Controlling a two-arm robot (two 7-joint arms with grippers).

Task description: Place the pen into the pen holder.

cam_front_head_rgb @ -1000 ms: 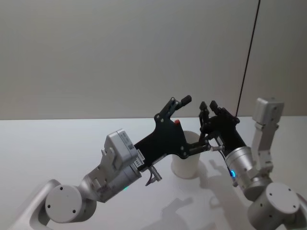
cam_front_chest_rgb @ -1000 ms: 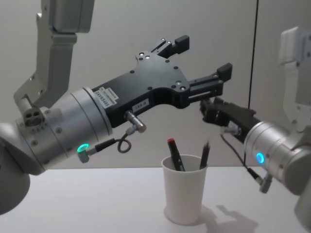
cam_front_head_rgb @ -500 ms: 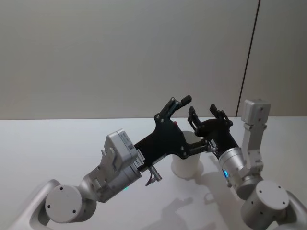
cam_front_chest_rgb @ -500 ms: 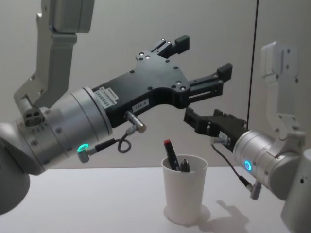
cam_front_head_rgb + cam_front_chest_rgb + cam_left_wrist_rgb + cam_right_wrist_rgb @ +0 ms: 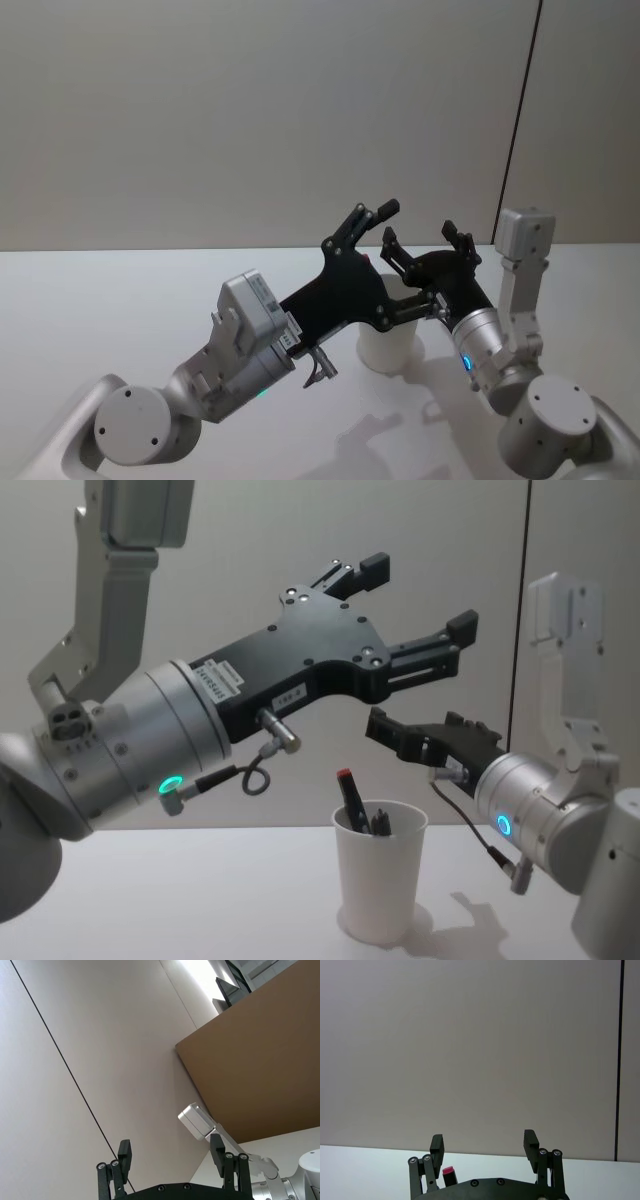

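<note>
Both arms raised and angled toward each other, left gripper [image 5: 420,600] and right gripper [image 5: 428,238] both spread wide, nothing held.

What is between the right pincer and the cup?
Nothing: in the chest view, only bare air separates the open, empty right pincer from the cup, where pens already stand.

A plain white paper cup [image 5: 379,882], tapered with a rolled rim, stands upright on the counter [image 5: 150,900], near its middle. Two pens sit inside: a red-capped pen [image 5: 351,800] leaning left above the rim, and a dark pen [image 5: 381,822] beside it, barely showing.
</note>
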